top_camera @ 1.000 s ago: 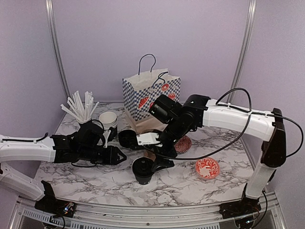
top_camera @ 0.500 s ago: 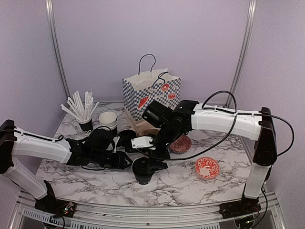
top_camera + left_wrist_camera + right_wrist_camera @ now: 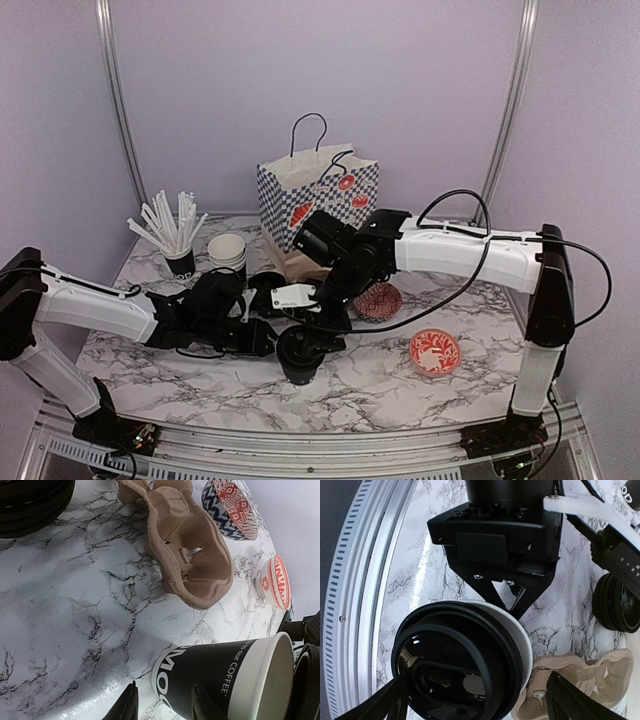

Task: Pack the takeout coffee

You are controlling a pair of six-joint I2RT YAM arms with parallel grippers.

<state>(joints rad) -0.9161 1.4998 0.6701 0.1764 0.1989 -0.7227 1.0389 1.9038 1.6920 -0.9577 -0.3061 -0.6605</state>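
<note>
A black coffee cup (image 3: 298, 368) with white lettering (image 3: 220, 680) stands near the table's front. My right gripper (image 3: 318, 336) hovers right over it, open around a round black lid (image 3: 455, 680) with its fingers spread wide. The lid sits off-centre over the cup, leaving a strip of white rim (image 3: 522, 640) showing. My left gripper (image 3: 272, 340) is open, rolled on its side, with its fingertips (image 3: 200, 702) at the cup's lower wall and nothing held between them. In the right wrist view the left gripper (image 3: 495, 545) points at the cup from the far side.
A brown cardboard carrier (image 3: 190, 555) lies behind the cup, beside a stack of black lids (image 3: 265, 290). A patterned bag (image 3: 318, 200), stacked cups (image 3: 228, 252) and a cup of straws (image 3: 178, 240) stand at the back. Red-and-white bowls (image 3: 435, 352) (image 3: 382, 300) sit to the right.
My left arm has reached rightward until its gripper is at the cup's side. My right gripper has shifted left with the lid, still over the cup's mouth.
</note>
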